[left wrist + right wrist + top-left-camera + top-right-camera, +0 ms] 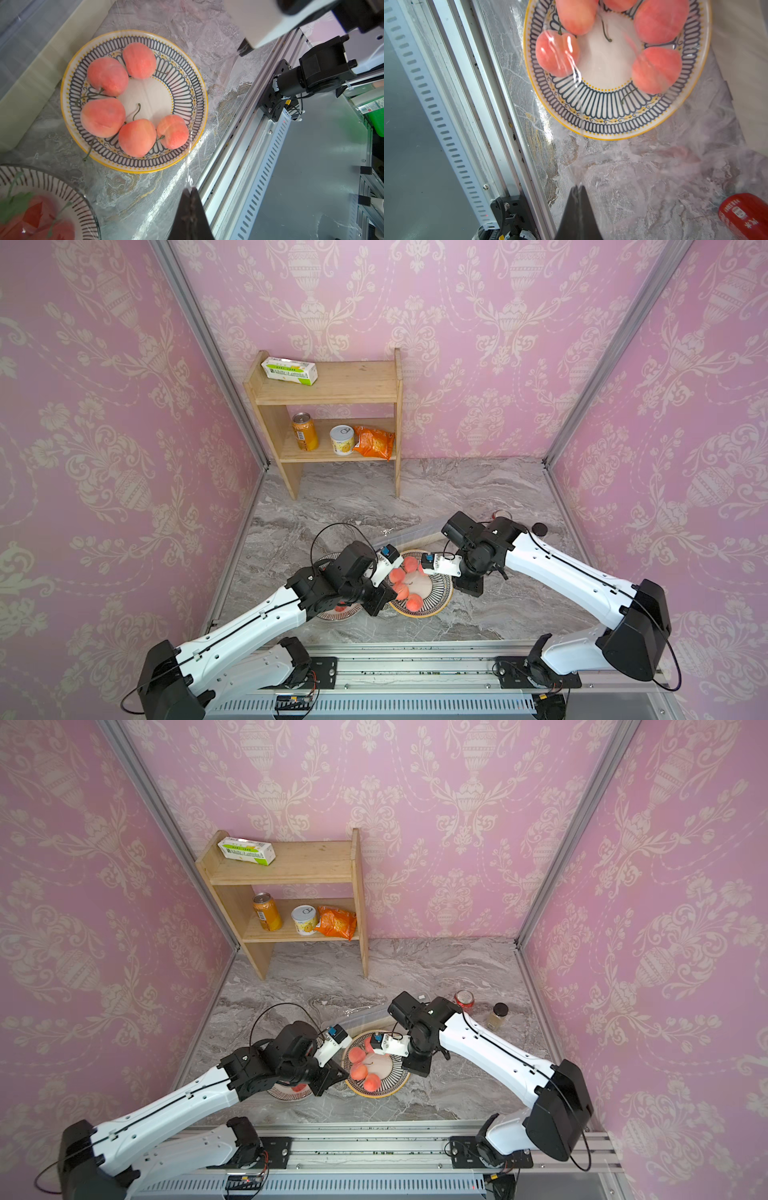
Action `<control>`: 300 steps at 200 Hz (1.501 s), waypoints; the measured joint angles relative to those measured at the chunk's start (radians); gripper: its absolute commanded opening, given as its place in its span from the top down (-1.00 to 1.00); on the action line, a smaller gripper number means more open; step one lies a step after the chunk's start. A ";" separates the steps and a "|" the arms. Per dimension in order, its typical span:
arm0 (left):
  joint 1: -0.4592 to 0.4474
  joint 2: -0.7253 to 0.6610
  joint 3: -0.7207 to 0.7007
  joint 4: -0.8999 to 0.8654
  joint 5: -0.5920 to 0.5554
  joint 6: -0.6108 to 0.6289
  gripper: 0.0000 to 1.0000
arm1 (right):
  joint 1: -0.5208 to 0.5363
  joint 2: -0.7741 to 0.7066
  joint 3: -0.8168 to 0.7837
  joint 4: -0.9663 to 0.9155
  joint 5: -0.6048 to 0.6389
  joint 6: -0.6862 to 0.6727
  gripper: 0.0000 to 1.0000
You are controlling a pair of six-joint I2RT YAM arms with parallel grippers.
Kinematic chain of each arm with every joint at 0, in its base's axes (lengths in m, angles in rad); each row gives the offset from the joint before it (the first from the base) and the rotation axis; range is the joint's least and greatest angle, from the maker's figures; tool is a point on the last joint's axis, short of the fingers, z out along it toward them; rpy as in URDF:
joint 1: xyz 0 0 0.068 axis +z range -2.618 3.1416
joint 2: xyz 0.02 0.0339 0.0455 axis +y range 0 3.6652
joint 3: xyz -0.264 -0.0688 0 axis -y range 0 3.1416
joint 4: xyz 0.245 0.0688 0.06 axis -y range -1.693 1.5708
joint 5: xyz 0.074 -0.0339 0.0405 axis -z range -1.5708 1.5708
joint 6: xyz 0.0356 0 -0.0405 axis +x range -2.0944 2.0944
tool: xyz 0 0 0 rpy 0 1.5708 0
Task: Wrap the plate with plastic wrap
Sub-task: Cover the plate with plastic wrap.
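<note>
- wrap (633, 162): a clear, glossy sheet spread over the plate (182, 83) and the tabletop (218, 52) around it; the plate shows through it in both wrist views, with glare streaks; whether it touches the fruit I cannot tell
- plate: on the tabletop near the front rail (415, 668), between the two grippers in both top views; five peaches (107, 75) lie in a ring on it
- left gripper (190, 190): at the plate's left side; jaws closed, pinching a gathered edge of the wrap
- right gripper (578, 188): at the plate's right side; jaws closed on the wrap as well
- box (27, 87): long and cream, lying just behind the plate
- second plate (62, 187): striped, just left of the first, under the left arm; red fruit on it, blurred
- red can (745, 214) and jar (498, 1016): behind the right arm
- shelf (332, 385): at the back wall; carton (289, 370) on top; orange can (304, 431), tin (342, 440) and snack bag (374, 441) below
</note>
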 measured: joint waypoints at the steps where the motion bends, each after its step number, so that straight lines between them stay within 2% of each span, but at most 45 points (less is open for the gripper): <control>1: -0.001 0.000 -0.001 0.000 -0.001 -0.002 1.00 | 0.001 0.000 -0.003 0.000 -0.001 0.001 1.00; 47: -0.060 -0.055 -0.079 -0.018 -0.015 -0.114 1.00 | 0.064 0.000 -0.109 -0.012 -0.039 0.024 1.00; 120: -0.109 -0.055 -0.158 0.000 -0.020 -0.227 1.00 | 0.136 0.082 -0.151 0.045 -0.072 0.078 1.00; 206: -0.117 0.061 -0.239 0.114 -0.016 -0.257 1.00 | 0.145 0.179 -0.174 0.089 -0.070 0.092 1.00; 300: -0.116 0.199 -0.239 0.188 -0.026 -0.242 1.00 | 0.141 0.247 -0.179 0.148 0.010 0.127 1.00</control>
